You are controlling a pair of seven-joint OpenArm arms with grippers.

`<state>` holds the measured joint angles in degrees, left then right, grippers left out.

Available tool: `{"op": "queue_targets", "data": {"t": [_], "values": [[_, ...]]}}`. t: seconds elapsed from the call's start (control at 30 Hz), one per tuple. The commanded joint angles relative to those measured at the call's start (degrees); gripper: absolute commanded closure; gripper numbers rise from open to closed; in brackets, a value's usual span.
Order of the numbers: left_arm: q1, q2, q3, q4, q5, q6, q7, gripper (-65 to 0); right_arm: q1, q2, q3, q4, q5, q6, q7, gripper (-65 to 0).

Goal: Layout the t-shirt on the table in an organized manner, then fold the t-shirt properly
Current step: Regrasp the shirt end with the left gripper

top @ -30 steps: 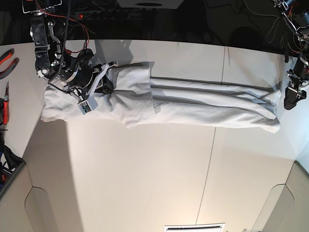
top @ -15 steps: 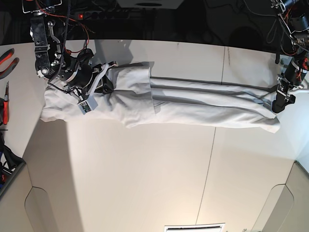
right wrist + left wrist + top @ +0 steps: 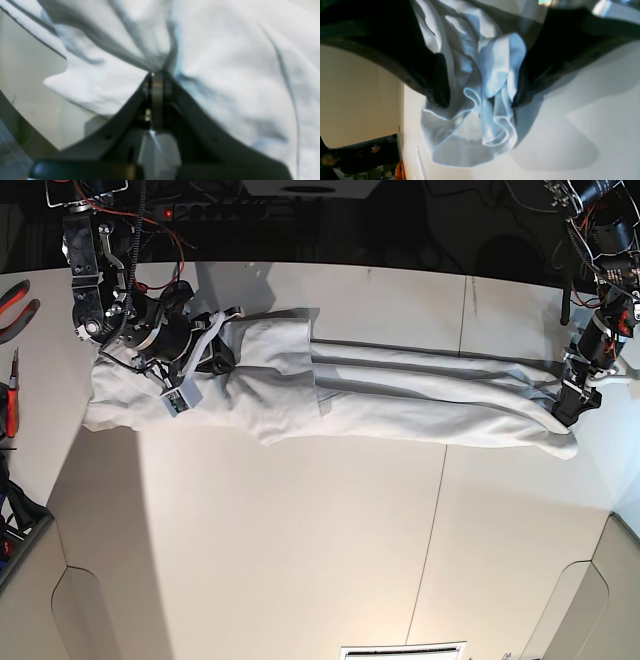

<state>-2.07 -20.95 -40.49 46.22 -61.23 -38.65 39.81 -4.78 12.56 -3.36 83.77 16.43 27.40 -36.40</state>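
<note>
White shirt [image 3: 400,395] in long band on table [image 3: 300,530]; right pincer [image 3: 156,75] clamped on cloth, left pincer [image 3: 480,100] wide, hem between jaws; cross-folds remain.

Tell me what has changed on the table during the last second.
The left pincer moved in onto the t-shirt end, jaws open around bunched cloth, which shifted slightly inward. The right pincer stayed shut on the other end; the table is unchanged.
</note>
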Motion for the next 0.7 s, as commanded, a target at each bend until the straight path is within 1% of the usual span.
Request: {"op": "queue_targets", "data": {"t": [0.0, 0.07, 0.17, 0.23, 0.4, 0.67], "values": [[-0.5, -0.8, 0.0, 0.7, -1.5, -1.3, 0.1, -42.2, 0.3, 0.6, 0.2, 0.6, -1.0, -0.6, -0.7, 0.0], [-0.5, -0.8, 0.0, 0.7, -3.9, -1.3, 1.1, -42.2, 0.3, 0.6, 0.2, 0.6, -1.0, -0.6, -0.7, 0.0], [-0.7, -0.8, 0.0, 0.7, -8.5, -1.3, 5.0, -42.2, 0.3, 0.6, 0.2, 0.6, -1.0, -0.6, -0.7, 0.0], [-0.7, -0.8, 0.1, 0.7, -10.2, -1.3, 6.3, -42.2, 0.3, 0.6, 0.2, 0.6, -1.0, -0.6, -0.7, 0.0], [-0.7, -0.8, 0.1, 0.7, -10.3, -1.3, 6.3, -42.2, 0.3, 0.6, 0.2, 0.6, -1.0, -0.6, -0.7, 0.0], [-0.8, -0.8, 0.1, 0.7, -14.6, -1.3, 6.4, -42.2, 0.3, 0.6, 0.2, 0.6, -1.0, -0.6, -0.7, 0.0]]}}
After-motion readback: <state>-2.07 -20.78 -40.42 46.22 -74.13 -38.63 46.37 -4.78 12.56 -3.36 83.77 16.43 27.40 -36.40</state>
